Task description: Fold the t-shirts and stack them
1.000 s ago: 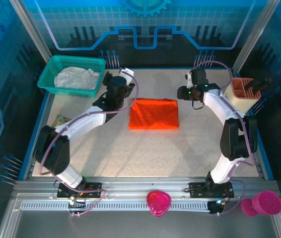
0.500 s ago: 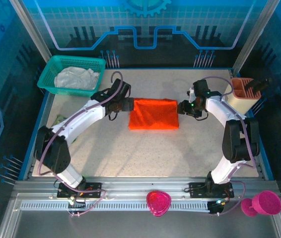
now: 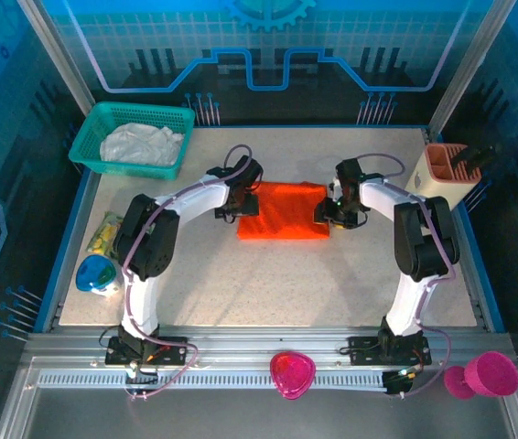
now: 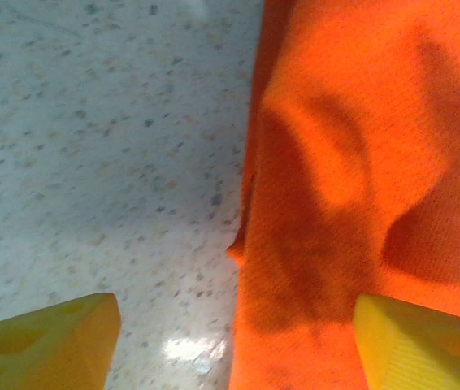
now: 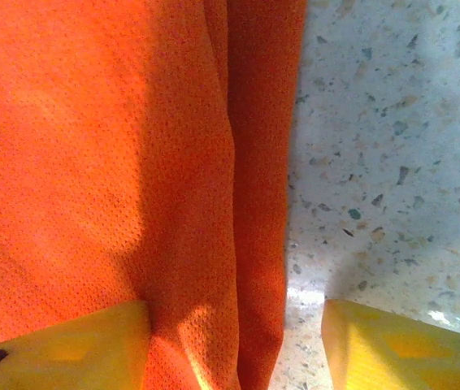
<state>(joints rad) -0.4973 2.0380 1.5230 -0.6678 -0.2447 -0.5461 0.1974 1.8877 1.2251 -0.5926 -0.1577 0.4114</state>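
The orange t-shirt [image 3: 283, 211] lay folded into a soft rectangle near the middle of the bench [image 3: 241, 283], its long axis running from 9 o'clock to 3 o'clock in the overhead view. I had one hand at each short end. My left hand [image 3: 241, 206] sat at the 9 o'clock edge and my right hand [image 3: 325, 212] at the 3 o'clock edge, the right one lower and closer to the cloth. Both hands were open. In the left wrist view, my left hand [image 4: 234, 345] straddled the shirt's border, one of the yellow fingers [image 4: 43, 341] over bare bench and the other over orange cloth. My right hand [image 5: 234, 345] did the same on its side, with layered folded edges running between the jaws. I could not tell whether any fingertip was touching the fabric, since the tips ran off the bottom of both close views. The cloth was a fine, dimpled knit, limp and creased, with a small corner of cloth poking out at the left edge. The bench was hard, speckled and slightly glossy. The white t-shirt [image 3: 140, 144] lay crumpled in the teal mesh basket [image 3: 90, 146], well apart at about 10 o'clock.
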